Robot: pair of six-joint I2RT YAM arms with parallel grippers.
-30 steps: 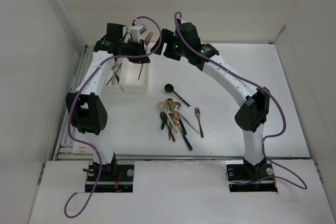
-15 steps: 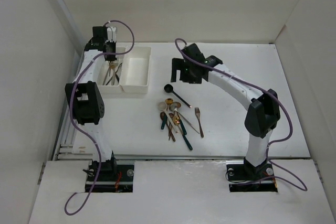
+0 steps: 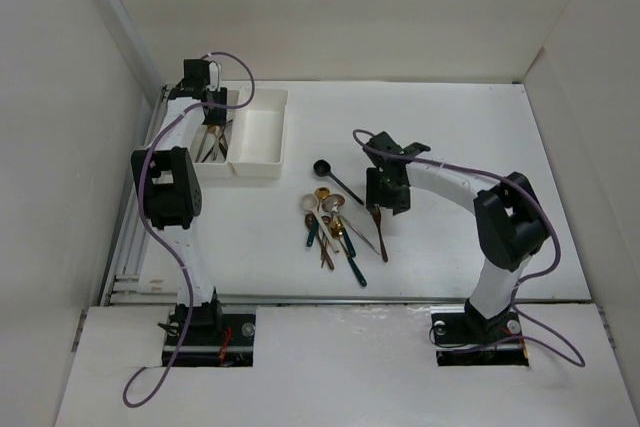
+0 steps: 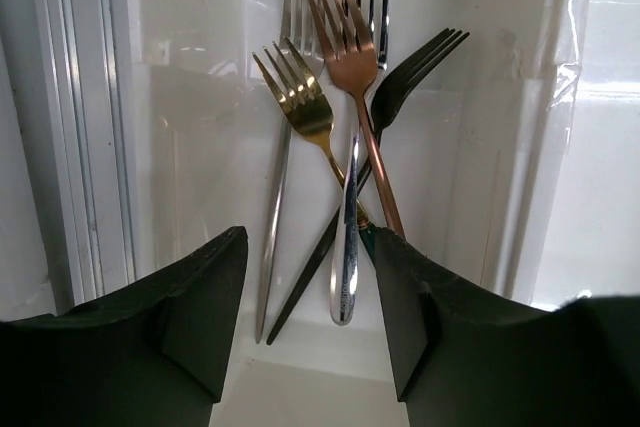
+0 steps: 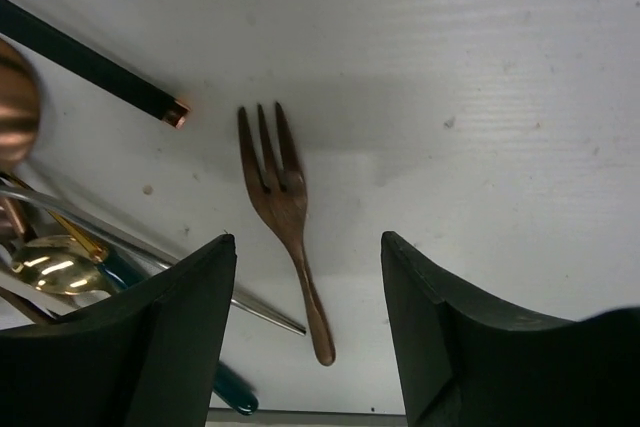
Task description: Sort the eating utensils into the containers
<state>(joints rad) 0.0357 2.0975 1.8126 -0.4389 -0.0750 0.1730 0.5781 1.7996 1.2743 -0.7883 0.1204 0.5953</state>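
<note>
My left gripper is open and empty, over the left white bin. In it lie several forks: gold, copper, black and silver. The right white bin stands beside it. My right gripper is open, just above a lone copper fork on the table, tines pointing away; the gripper also shows in the top view. A pile of spoons and utensils lies to the left of that fork. A black spoon lies behind the pile.
In the right wrist view a black handle with a copper tip, a gold spoon, a silver handle and a teal handle lie close to the left finger. White walls enclose the table.
Both grippers were close together at the back. The left gripper swung left over the left bin. The right arm swung forward and down over the lone copper fork.
</note>
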